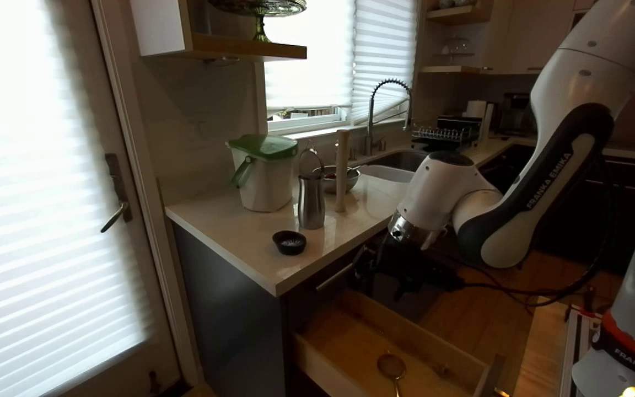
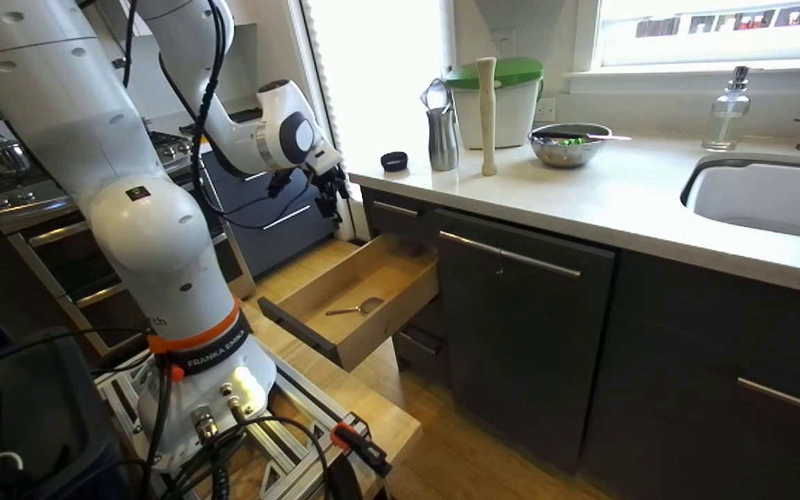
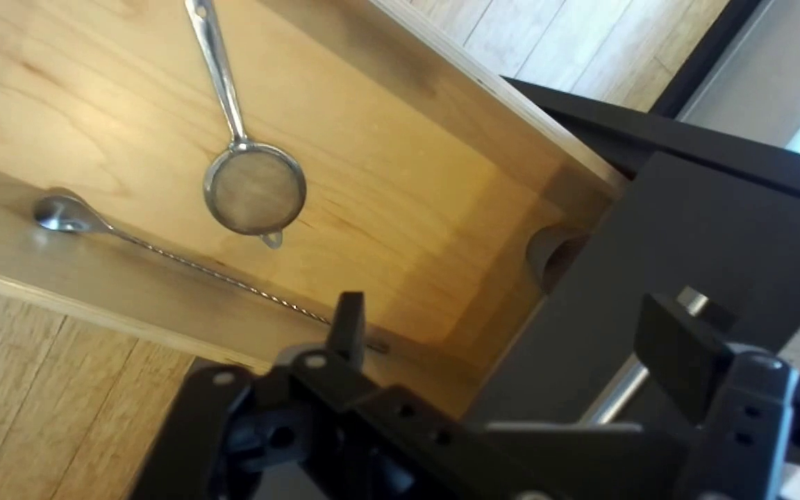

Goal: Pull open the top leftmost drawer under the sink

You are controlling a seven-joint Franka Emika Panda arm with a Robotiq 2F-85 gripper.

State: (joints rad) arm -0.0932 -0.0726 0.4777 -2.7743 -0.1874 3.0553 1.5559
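The dark, bar-handled top leftmost drawer (image 2: 398, 221) sits closed, well left of the sink (image 1: 405, 159).

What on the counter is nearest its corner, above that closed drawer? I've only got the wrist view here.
Observer: A small black dish is nearest the corner of the counter.
Operator: And where's the sink from the closed drawer?
Observer: Farther along the same counter, past the metal bowl.
Operator: Anything below the open drawer?
Observer: Yes, an exterior view shows a dark lower drawer with its own metal handle.
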